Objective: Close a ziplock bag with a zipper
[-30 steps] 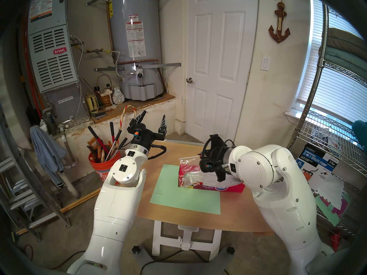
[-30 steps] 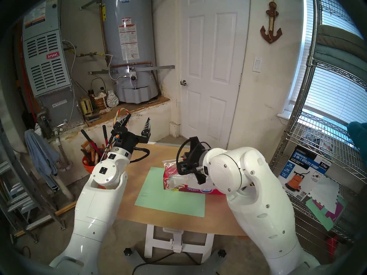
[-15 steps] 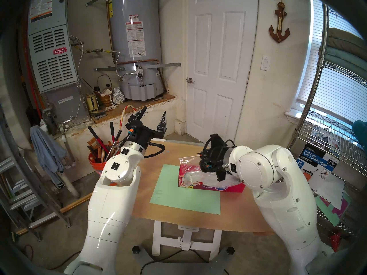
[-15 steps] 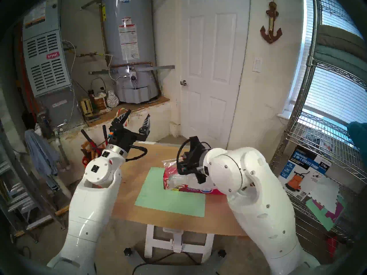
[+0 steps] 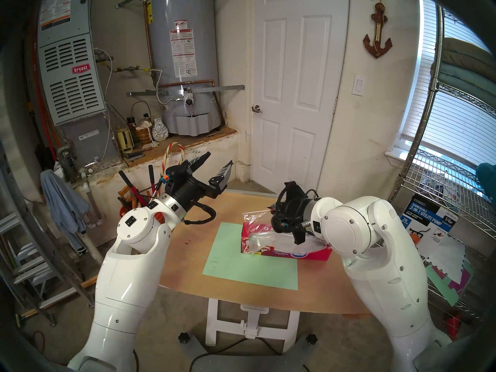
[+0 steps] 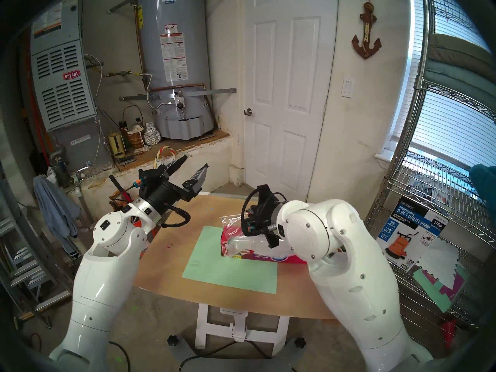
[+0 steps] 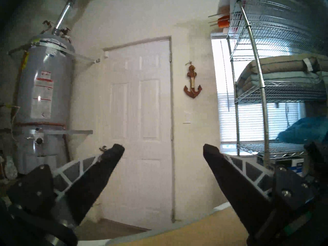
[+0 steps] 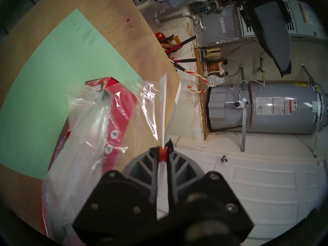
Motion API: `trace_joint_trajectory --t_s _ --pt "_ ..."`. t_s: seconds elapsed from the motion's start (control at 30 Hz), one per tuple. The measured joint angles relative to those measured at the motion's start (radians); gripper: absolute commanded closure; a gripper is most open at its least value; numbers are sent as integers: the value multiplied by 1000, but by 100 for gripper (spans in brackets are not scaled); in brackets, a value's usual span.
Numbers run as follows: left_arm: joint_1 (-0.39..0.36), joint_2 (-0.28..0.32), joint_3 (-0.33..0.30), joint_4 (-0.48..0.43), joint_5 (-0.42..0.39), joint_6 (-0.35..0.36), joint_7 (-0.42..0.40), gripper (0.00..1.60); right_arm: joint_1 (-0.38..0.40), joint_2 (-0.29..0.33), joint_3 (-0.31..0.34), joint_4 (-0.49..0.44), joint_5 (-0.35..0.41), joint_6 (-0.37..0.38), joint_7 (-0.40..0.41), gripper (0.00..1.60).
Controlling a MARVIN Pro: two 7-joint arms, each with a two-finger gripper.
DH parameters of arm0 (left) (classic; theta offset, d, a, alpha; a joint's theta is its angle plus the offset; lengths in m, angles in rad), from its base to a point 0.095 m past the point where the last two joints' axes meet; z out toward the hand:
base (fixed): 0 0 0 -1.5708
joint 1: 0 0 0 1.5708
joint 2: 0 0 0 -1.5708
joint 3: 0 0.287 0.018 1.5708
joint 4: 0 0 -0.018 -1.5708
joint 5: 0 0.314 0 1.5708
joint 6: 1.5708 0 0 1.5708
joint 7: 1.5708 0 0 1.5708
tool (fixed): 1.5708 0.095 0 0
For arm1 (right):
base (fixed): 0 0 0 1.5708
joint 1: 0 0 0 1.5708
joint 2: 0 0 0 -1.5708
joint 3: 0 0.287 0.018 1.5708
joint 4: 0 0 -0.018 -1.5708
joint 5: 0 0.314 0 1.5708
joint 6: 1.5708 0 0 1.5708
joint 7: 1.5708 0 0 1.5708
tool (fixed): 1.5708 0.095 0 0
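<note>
We are holding the red slider tab (image 8: 163, 152) of the zipper (image 8: 164, 105) in our right claw (image 8: 163, 151), its two fingers pinching narrowly on either side of the tab while the white strip is running straight out ahead of it. The ziplock bag (image 8: 85, 133) is draping over the long red cardboard box (image 5: 292, 252), which is lying on the surface (image 5: 308, 296) partly over the green paper sheet (image 5: 249, 266). The box seems to be propping the bag up so that the zipper edge is standing clear of the surface, where a claw can close around it.

Our left claw (image 5: 217, 162) is hanging wide and empty above the far left edge of the surface, well apart from the bag, and its wrist camera is showing the white door (image 7: 140, 133), the wall with the wooden anchor and a bit of the table edge between its fingers (image 7: 99, 172).

We are judging that the grip on the slider is made and the pull along the strip is what is left to do. Since only one end is being held, the loose plastic may bunch or follow the slider, so the free claw is probably needed to pin the far end of the strip. How much of the seal is already shut we cannot tell.
</note>
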Motion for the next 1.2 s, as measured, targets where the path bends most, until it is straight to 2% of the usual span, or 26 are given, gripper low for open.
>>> trace_joint_trajectory --t_s 0.3,0.53,0.63,0.8,0.9,1.2 --pt "1 53 -11 -6 -57 113 -123 0 -1 -1 4 8 8 -15 -21 137" --pt "9 77 9 -10 -73 147 -195 0 -4 -2 9 9 13 -21 -27 134" --pt "12 91 37 -13 -51 158 -207 0 -7 -2 11 7 14 -22 -28 132" --pt "20 112 79 -21 1 165 -226 0 -12 -1 13 2 15 -22 -29 141" --pt "25 119 92 -28 22 163 -232 0 -17 -1 13 -3 15 -23 -29 137" --pt "46 136 104 -41 65 149 -240 0 -35 -1 14 -16 14 -22 -32 139"
